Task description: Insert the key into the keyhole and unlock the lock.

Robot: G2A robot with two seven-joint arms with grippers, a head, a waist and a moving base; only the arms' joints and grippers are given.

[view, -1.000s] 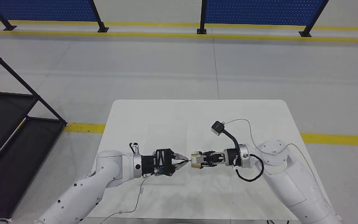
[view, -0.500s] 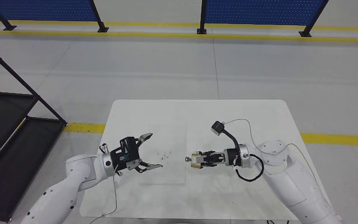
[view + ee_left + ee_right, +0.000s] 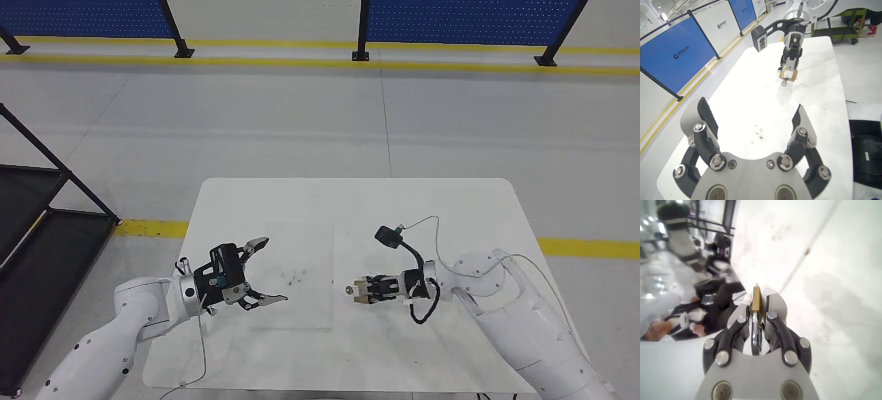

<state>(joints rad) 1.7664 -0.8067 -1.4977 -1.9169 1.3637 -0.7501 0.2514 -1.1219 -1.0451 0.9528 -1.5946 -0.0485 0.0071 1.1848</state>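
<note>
My right gripper is clamped tight on the brass lock, about mid-table, reaching in from 3 o'clock. The key sticks out of the lock's end, pointing toward 9 o'clock. Off at 9 o'clock from it, my left gripper hangs wide open, well apart, holding nothing.

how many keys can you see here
1. The key sticks out of the padlock, which the right gripper clamps near the table's middle. Another could be hidden under an arm.
</note>
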